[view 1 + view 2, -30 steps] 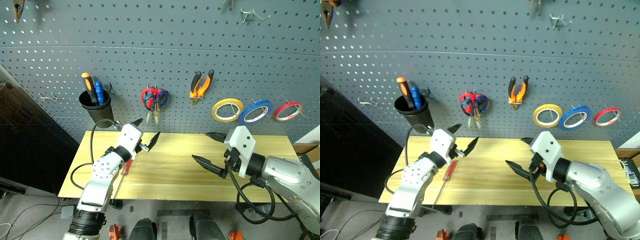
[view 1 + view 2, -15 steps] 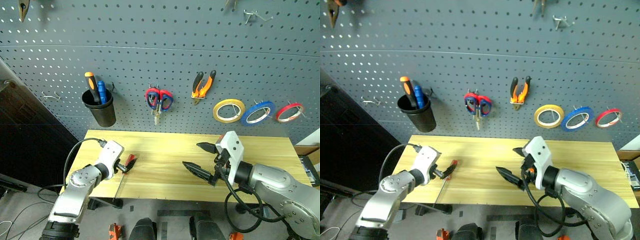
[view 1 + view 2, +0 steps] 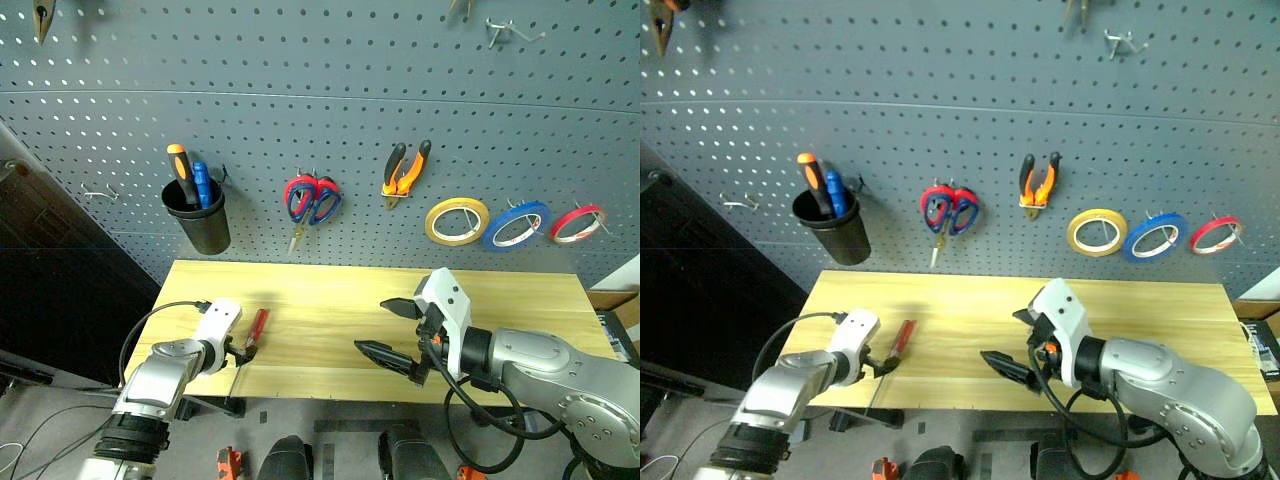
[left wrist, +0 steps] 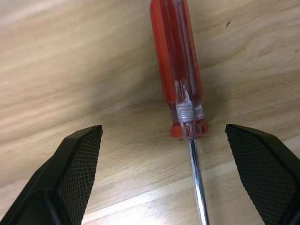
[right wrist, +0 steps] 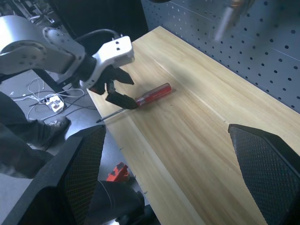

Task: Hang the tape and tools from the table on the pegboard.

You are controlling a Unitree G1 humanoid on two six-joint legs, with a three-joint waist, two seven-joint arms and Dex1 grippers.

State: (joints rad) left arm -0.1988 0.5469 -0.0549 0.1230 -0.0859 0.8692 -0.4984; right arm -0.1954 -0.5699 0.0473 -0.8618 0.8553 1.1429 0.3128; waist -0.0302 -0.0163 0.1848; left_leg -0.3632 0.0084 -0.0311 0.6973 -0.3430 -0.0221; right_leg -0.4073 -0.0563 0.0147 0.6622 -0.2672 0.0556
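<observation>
Left wrist view: left gripper [image 4: 161, 178] fingers apart astride unlabelled red screwdriver [image 4: 178, 70]; right gripper [image 3: 398, 328] spread, empty.

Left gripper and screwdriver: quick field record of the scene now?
left gripper: open, straddling the screwdriver where handle meets shaft, not closed on it
screwdriver: red handle, flat on the table near its left end
right gripper: open, above mid-table, holding nothing
pegboard: scissors, pliers, blue tape hanging

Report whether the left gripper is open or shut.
Open: the left gripper has its fingers spread either side of the red screwdriver, touching nothing.
</observation>
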